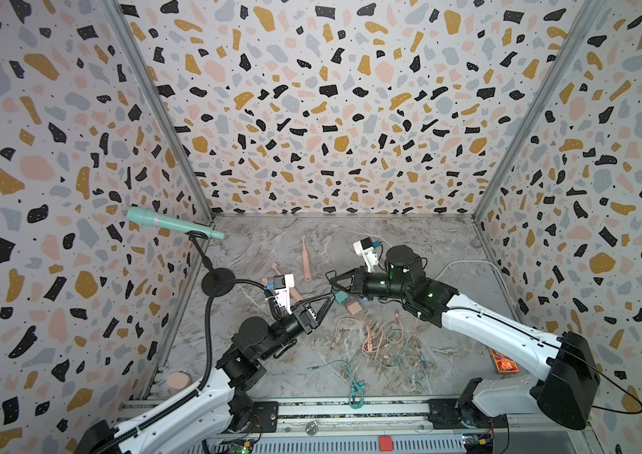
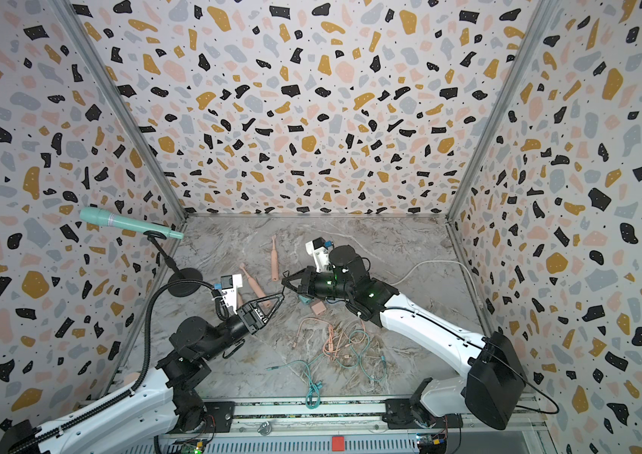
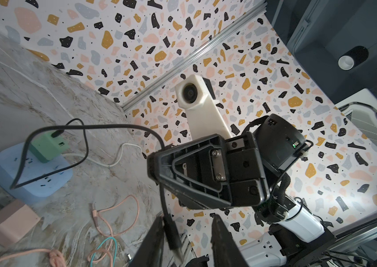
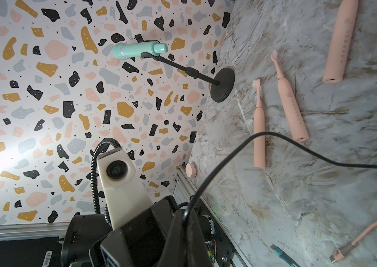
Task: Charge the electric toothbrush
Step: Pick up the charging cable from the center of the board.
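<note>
Now the right gripper point(image 4: 183, 216) is pinched tight on the black cable point(image 4: 273, 133). The left gripper point(image 3: 187, 223) has its sides apart around the plug point(image 3: 171, 231). Three pink toothbrushes point(image 4: 291, 108) lie on the table point(image 4: 321, 196). Next, I think, it must squeeze the plug and push it into a toothbrush's bottom hole.

A smooth, matt pink plastic electric toothbrush point(image 4: 337, 41) is pictured on a faintly glossy, marble-patterned grey tabletop point(image 4: 321, 189).

3 terrazzo-patterned walls point(image 1: 331, 98) around a grey marbled floor point(image 1: 264, 243)
</note>
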Controlling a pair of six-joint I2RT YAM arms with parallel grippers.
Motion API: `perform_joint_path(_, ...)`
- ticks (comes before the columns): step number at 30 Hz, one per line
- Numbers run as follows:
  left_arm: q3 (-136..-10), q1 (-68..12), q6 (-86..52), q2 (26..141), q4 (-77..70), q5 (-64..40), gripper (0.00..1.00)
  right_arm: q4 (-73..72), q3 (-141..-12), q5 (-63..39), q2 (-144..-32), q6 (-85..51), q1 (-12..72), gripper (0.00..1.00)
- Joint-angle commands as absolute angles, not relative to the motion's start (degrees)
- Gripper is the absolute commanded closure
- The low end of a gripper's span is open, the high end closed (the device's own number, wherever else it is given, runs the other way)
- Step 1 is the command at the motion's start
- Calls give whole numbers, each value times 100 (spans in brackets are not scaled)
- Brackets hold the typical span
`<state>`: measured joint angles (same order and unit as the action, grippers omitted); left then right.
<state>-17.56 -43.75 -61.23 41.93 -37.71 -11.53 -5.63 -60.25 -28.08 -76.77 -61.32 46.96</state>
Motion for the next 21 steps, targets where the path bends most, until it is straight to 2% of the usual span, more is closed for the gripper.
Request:
perform_joint_path(1,-1958,-4402,-5818,4146,-3532,-1201,66,-308,-6378,-2751,-7551,-5960,4720,100)
perform_joint_path(4,-1978,-4395,-5727,4073,-3346,-1127,67,-288,-6347,-2722,-7515,-6000,4728,100)
perform_joint_path(13,-2083,-4399,-5616,3870,-3037,-903,79,-192,-6332,-2663,-7496,-5991,4803,100)
perform_joint_path(16,-2066,-4401,-5629,3858,-3032,-876,88,-190,-6346,-2664,-7505,-5997,4814,100)
perform_joint_path(21,-2031,-4401,-5669,3873,-3010,-893,91,-163,-6387,-2586,-7515,-5982,4816,100)
